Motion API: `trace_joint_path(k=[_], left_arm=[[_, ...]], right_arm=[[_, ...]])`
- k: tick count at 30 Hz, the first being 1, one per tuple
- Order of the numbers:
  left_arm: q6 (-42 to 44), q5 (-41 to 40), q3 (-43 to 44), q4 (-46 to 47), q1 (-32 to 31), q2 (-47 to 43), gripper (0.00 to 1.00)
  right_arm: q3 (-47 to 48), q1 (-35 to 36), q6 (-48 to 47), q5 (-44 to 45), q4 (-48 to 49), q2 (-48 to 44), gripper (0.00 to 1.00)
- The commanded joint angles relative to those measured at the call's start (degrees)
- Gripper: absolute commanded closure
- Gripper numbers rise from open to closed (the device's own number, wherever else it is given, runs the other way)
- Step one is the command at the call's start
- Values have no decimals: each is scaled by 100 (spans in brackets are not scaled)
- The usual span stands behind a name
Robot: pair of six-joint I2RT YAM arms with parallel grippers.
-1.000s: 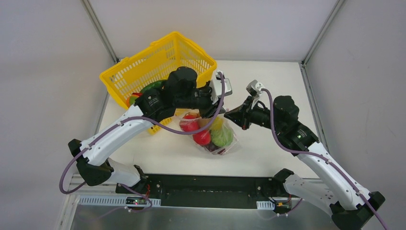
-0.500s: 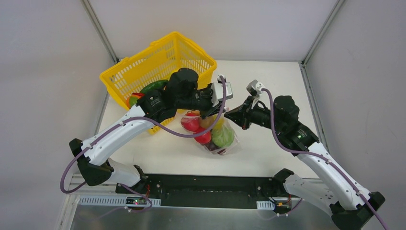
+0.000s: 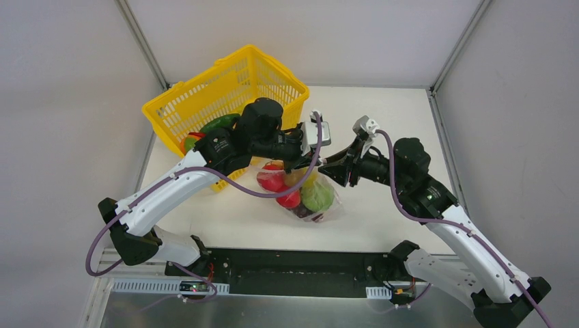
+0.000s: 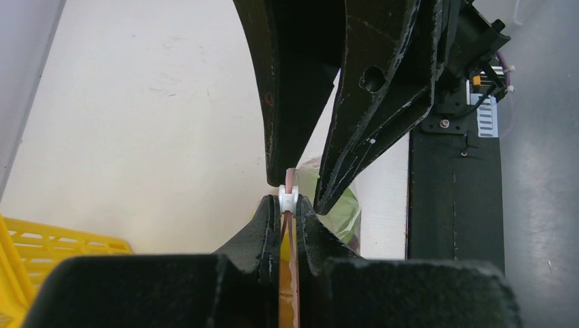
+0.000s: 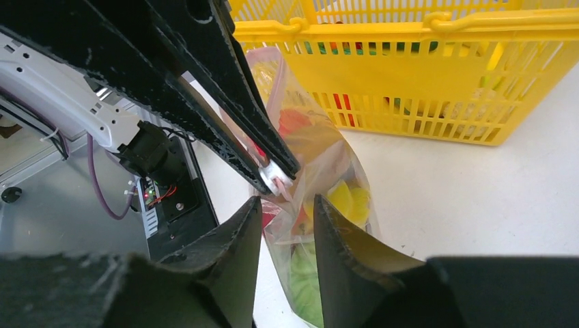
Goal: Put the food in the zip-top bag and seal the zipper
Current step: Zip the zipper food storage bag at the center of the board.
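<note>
One yellow basket point(image 3: 205, 96), contents mostly hidden. One zip-top bag point(image 3: 329, 208) on the table point(image 3: 232, 215) beside it: two tomatoes point(image 3: 272, 179), one cabbage point(image 3: 317, 195), remaining food point(image 3: 301, 210) indistinct. Left gripper point(image 4: 288, 205) clamped on the zipper point(image 4: 291, 177); right gripper point(image 5: 287, 205) jaws parted around it.

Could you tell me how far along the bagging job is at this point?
Done: a tomato, the cabbage and other food sit inside the zip-top bag. In hand: the left gripper is clamped on the zipper, and the right gripper is open, fingers either side of the strip. Left: sealing cannot be confirmed, and a green piece lies in the yellow basket.
</note>
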Motion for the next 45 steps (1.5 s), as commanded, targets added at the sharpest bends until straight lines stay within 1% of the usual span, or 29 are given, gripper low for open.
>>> trace_joint_path(k=[1,3,5,6,8,10,13,14,15,18,22,25,29,37,40,43,44,45], left_arm=[[25,350,327,4,-90,-145,100],[21,350,324,16,-89,-157,100],[18,356,330,11,-89,-166,100],[8,365,330,10,-92,-173,100],[10,397,322,3,-97,-183,100],[8,417,329,-11,-98,-200,100],[37,420,345,-84,-101,-199,100],[34,432,347,-86,-99,-202,100],[37,430,343,-87,-99,-209,100],[56,362,315,-140,-105,-247,100],[64,221,214,-381,-96,-337,100],[-72,54,-196,-342,-94,-570,100],[-165,-206,-496,-343,-84,-774,100],[-211,-750,-891,-569,-6,-1205,100],[-320,-847,-1104,-423,38,-1412,100],[-489,-729,-1169,-116,40,-1496,100],[-519,-668,-1111,-86,50,-1452,100],[-543,-599,-987,-79,44,-1396,100]], right_arm=[[122,-19,-196,-357,289,12,64],[167,-21,-241,-509,241,104,68],[171,-19,-274,-622,239,182,79],[148,-22,-278,-655,270,203,81],[76,-23,-281,-678,377,227,81],[31,-19,-259,-681,484,228,87],[-44,-22,-182,-667,690,203,91],[-64,-18,-145,-683,730,188,94],[-83,-22,-123,-679,734,178,100],[-139,-24,-90,-578,934,124,100],[-256,-29,-17,-75,967,-106,100],[-332,-32,186,234,974,-242,100],[-476,-31,270,374,1127,-383,100],[-485,-27,242,591,1052,-546,100],[-457,-32,157,411,975,-591,100],[-342,-32,-72,-267,791,-518,100],[-292,-32,-131,-439,703,-482,97],[-239,-32,-221,-607,561,-433,91]])
